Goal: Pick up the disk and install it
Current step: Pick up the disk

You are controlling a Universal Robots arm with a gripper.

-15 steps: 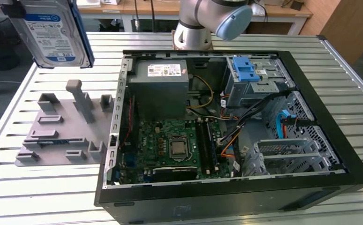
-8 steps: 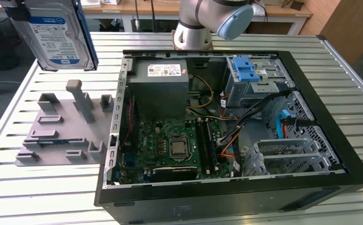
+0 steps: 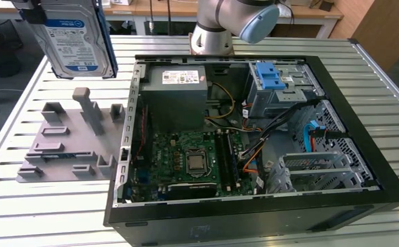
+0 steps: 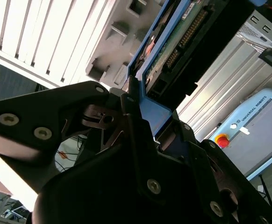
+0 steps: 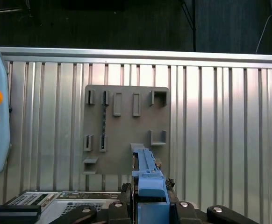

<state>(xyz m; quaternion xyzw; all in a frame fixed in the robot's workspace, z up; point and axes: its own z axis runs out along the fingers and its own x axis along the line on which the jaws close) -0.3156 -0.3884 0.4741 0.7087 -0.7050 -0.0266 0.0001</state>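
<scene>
1. Silver-metal disk (image 3: 75, 43) in its blue carrier frame: held in the air, above the grey holder plate (image 3: 69, 139).
2. Gripper (image 4: 137, 105): clenched on the disk's blue frame edge.
3. Open computer case (image 3: 254, 212): on the slatted table (image 3: 20, 206), just beside the plate.

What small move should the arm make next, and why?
Probably carry the disk toward the exterior view's right, over the open computer case: the tool holds it lifted clear of the grey fixture plate, and the drive bay lies there.
</scene>
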